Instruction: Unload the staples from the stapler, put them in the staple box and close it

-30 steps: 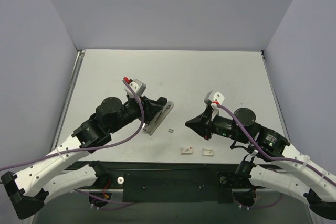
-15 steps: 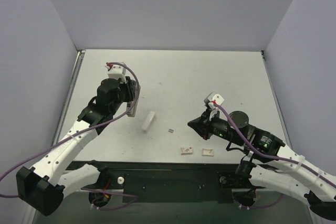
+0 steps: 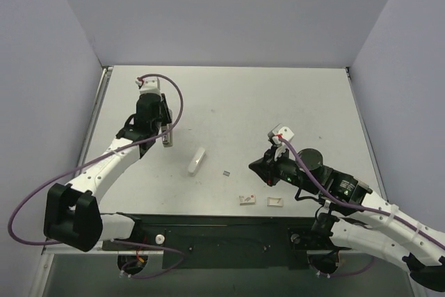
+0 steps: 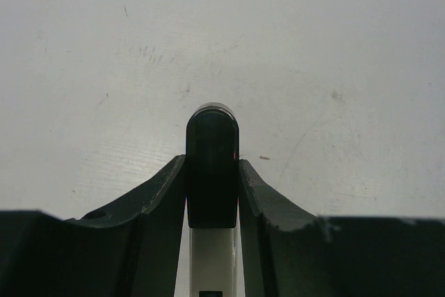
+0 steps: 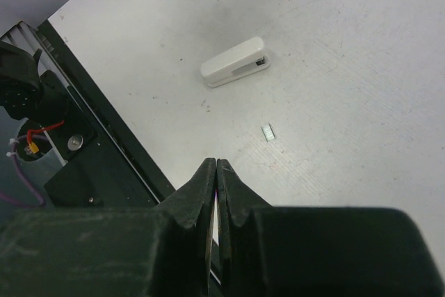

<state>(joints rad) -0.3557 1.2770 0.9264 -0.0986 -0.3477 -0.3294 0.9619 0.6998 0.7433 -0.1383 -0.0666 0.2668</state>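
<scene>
- Grey metal staples point(image 5: 268, 132): one tiny short strip, loose on the pale table point(image 3: 292, 102), just beside the stapler point(image 5: 235, 62) on the right arm's side, not touching it.
- White plastic stapler lying on the table as one closed bar, with a grey strip along one long side and a dark patch at one end. Set slantwise in the top view, one end toward the arms' bases and the other toward the far right corner.
- Left gripper point(image 4: 212, 166) on the far-left side of the stapler, near it but clear of it. Fingers point(image 4: 163, 186) clamped against both sides of a black round-ended piece point(image 4: 212, 137), with a white strip showing beneath. Cannot tell what that piece is.
- Right gripper point(image 5: 216, 166) on the opposite side of the stapler, past the staples and clear of both, tips aimed toward the stapler. Fingertips pressed flat together, nothing between them. Not touching the table.
- Small white box point(image 3: 247, 200) with reddish marks and an open white tray, flat on the table, nearer the arms' bases than the stapler and off to the right arm's side. Side by side, a gap between them.
- Purple cable point(image 3: 177, 102) looped over the left wrist beyond the stapler, and another along the right arm.
</scene>
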